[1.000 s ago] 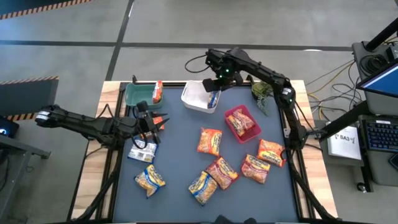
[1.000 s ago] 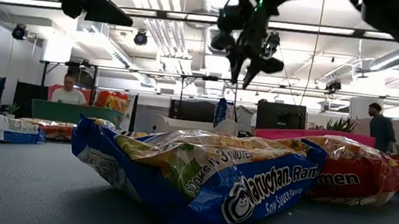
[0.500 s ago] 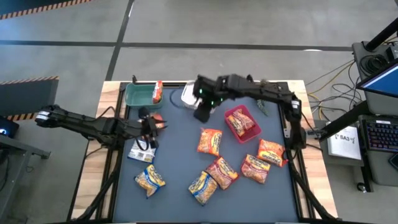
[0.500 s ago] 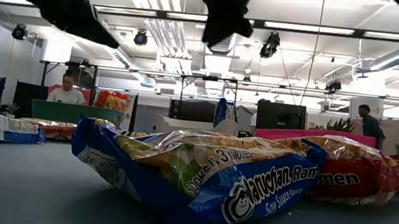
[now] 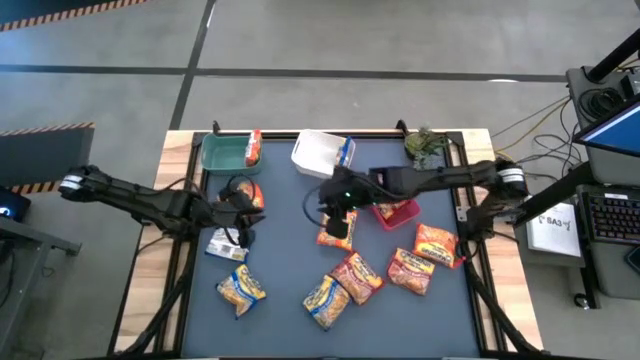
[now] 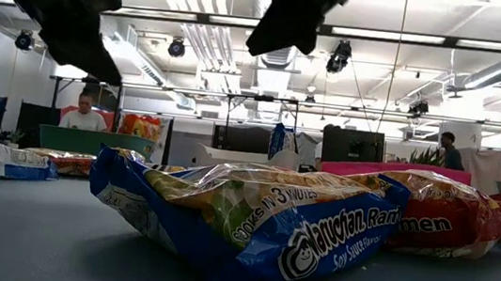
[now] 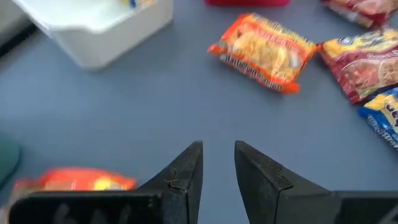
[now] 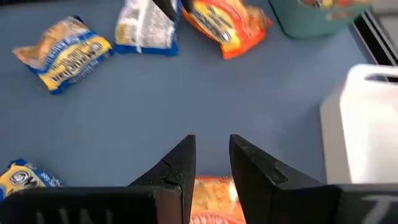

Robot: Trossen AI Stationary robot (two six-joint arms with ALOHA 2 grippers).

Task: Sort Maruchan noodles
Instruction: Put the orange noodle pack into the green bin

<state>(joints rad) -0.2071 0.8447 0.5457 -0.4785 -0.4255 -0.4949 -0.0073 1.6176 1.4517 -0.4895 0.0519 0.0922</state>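
Over mid-table: right gripper [image 5: 337,216] above an orange packet [image 5: 337,228], fingers [image 8: 176,163] narrowly parted, holding nothing; packet's edge visible just beneath them in the right wrist view. Left side of the mat: left gripper [image 5: 243,208] hovering by another orange packet [image 5: 252,193], fingers [image 7: 184,171] a narrow gap apart, empty; silver-blue packet [image 5: 229,243] just beside it on the near side. Along the far edge: green bin [image 5: 224,153] with a red-orange packet [image 5: 252,146] propped at its right wall; white bin [image 5: 318,157] with a blue packet [image 5: 344,152] leaning on its right side; red bin [image 5: 392,212] right of centre, partly under the right arm, a packet inside. Near side: yellow-blue packet [image 5: 241,288] at left, another [image 5: 325,300] at centre touching a red packet [image 5: 358,276]; two more orange-red packets [image 5: 411,271] [image 5: 437,243] at right, overlapping. Low view: blue soy-sauce packet [image 6: 251,218] filling the foreground. Beyond the table: a seated person [image 6: 84,114].
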